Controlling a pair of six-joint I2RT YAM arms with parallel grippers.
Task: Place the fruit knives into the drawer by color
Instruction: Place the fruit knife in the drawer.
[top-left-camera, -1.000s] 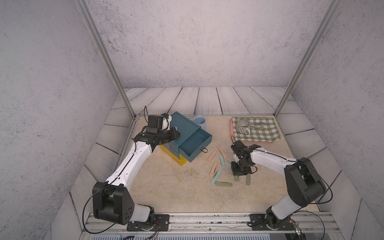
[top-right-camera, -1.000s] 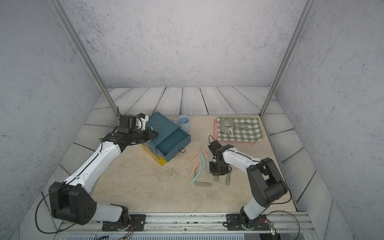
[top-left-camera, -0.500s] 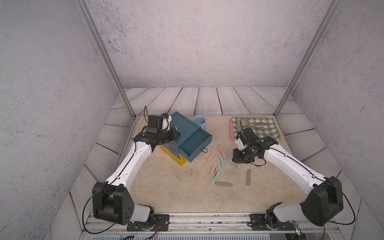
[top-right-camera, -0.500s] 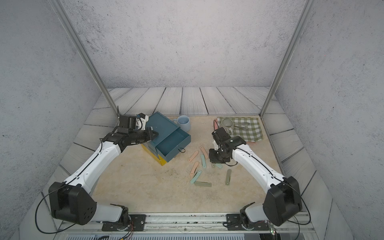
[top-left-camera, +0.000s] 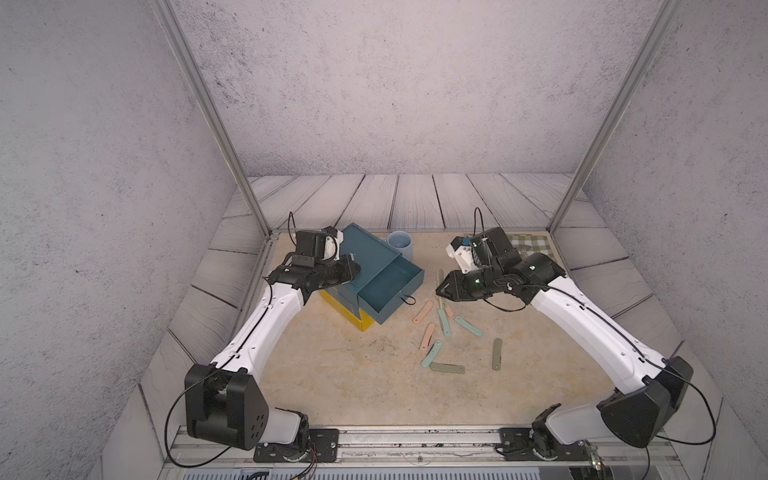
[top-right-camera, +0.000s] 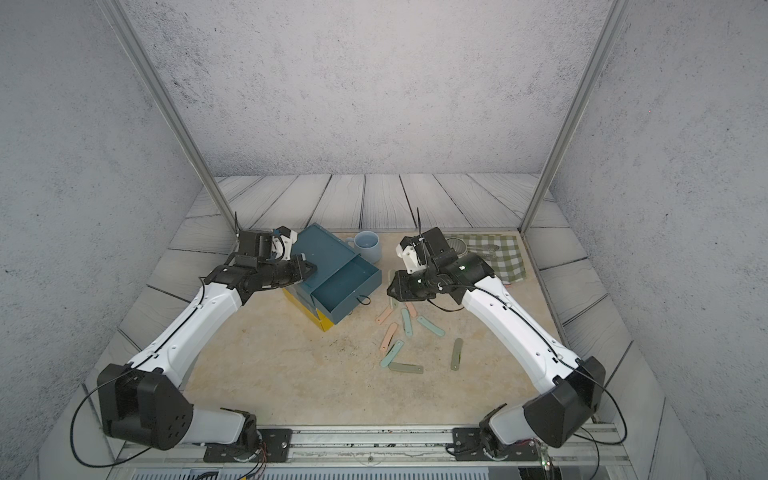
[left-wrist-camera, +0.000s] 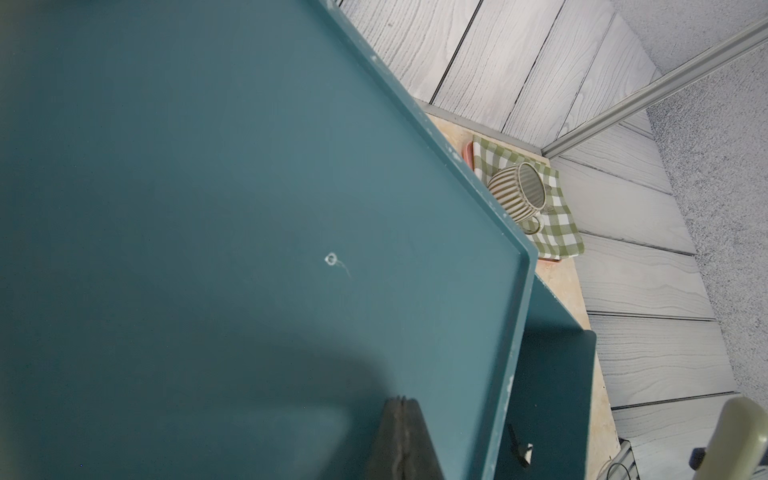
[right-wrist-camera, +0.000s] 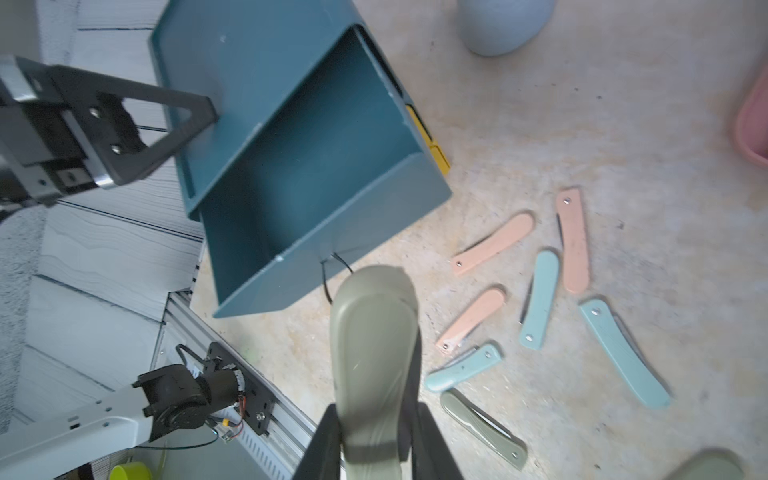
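Knives in three colours, the fruit knives, lie loose on the sandy bench, right of centre in both top views. Three are peach-pink and three mint-teal, and they form a loose cluster. Two olive ones sit at the cluster's lower edge, the second well off to the right. The last olive knife is up off the bench, pinched flat between the fingers of the right claw. In the right wrist view its rounded end covers part of the black ring pull. That claw hangs above the upper end of the cluster, just right of the top drawer. The drawer is pulled out toward the lower right of the frame, with its teal floor showing. The drawer chest stands left of centre, its teal tier over yellow ones (only their corner shows). The left claw is closed on nothing, with its fingers pressed together. Its tips are down on the chest's teal top, near the left edge in both top views. A blue cup stands just behind the chest. At the bench's upper right a checked cloth carries a striped mug.
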